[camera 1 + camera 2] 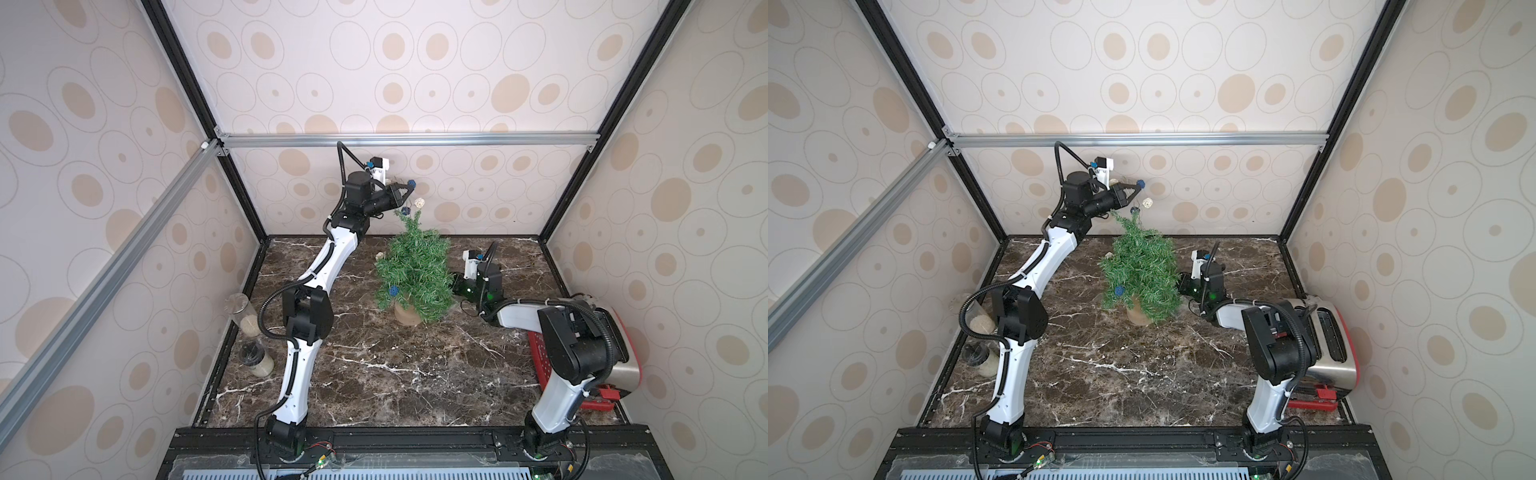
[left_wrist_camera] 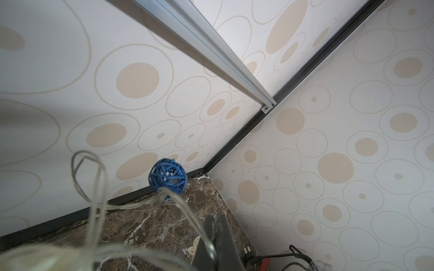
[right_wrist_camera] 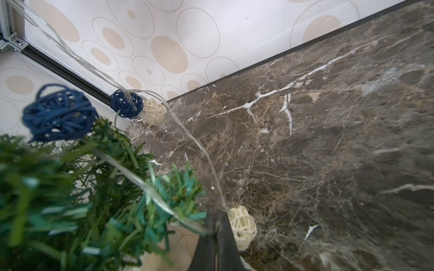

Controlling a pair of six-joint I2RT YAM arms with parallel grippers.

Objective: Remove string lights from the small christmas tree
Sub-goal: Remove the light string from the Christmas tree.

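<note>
small christmas tree (image 1: 415,270) stood upright midway across the table (image 1: 374,374) | string lights (image 1: 421,203) ran from its branches up to the left hand (image 2: 216,220), clenched on the wire above the treetop, blue ball (image 2: 168,176) at its tip | right hand (image 3: 217,217) clamped the wire low at the tree's right, beside a cream ball (image 3: 243,226)

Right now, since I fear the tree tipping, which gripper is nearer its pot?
Right. The right gripper is low beside the tree, close by the pot, pinching the string lights. The left gripper is high above the tree, holding them up.
</note>
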